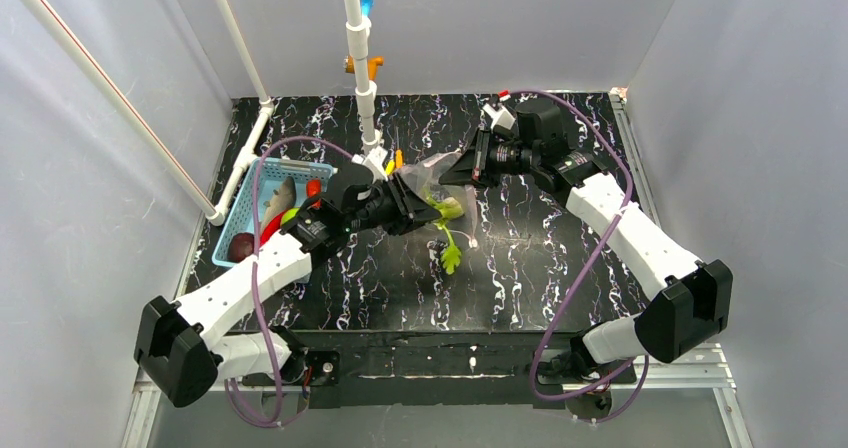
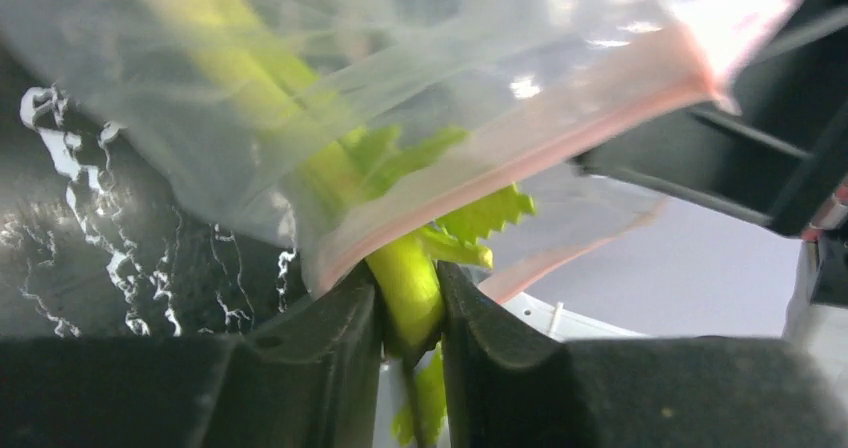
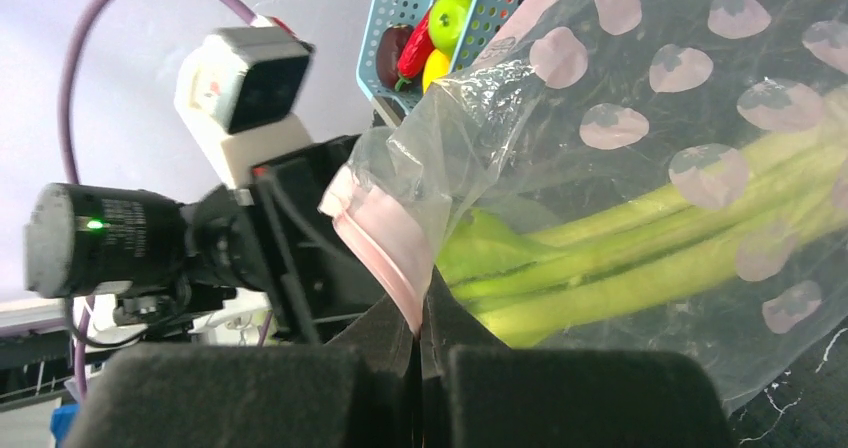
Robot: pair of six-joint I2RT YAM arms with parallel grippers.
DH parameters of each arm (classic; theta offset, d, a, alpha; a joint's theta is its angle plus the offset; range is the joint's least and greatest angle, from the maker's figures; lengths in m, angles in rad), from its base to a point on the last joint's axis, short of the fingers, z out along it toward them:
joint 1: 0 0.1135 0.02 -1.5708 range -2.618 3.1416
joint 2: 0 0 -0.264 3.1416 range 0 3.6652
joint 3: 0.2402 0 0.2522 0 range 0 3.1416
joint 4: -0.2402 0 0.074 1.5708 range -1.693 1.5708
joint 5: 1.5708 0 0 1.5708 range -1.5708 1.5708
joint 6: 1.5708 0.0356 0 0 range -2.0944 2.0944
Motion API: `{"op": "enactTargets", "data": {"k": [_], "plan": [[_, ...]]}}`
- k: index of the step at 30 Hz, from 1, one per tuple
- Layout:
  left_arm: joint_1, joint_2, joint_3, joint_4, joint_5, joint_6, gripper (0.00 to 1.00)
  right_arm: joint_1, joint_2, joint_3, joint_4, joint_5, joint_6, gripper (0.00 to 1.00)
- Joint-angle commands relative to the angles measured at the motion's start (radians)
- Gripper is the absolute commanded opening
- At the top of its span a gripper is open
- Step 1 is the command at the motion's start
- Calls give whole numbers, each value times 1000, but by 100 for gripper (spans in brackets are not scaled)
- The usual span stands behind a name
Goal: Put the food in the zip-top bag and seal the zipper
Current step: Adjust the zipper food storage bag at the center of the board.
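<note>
Table (image 1: 520, 268) comes first: one, black with white squiggles, under the zip-top bag (image 1: 432, 173). There is one bag, clear with spots, held up off the table between my two grippers. One blue basket (image 1: 250, 183) sits well to the left of the bag. One celery (image 3: 620, 258) is partly in the bag. Its long way runs in through the mouth, with the stalk inside and the leafy end sticking out, hanging below the bag. My right gripper (image 3: 420, 313) is pinched tight on the zipper (image 3: 385, 238), the one pink strip at the bag's mouth. My left gripper (image 2: 408, 288) has its jaws narrow, squeezing the celery's stalk just outside the mouth. In the basket lie one grey fish (image 1: 278, 198), one green apple (image 3: 450, 18), one red chili (image 3: 415, 53) and one dark red piece (image 1: 241, 246).
</note>
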Motion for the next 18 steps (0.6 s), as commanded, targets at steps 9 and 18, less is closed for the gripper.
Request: {"op": "enactTargets", "data": {"k": [9,18], "plan": [[3,-93,277,-305,28,393,73,-5,51,131,-24,-80,-45,1],[3,-129,247,-381,-74,425,48,-5,61,178,-67,-84,-60,1]]}}
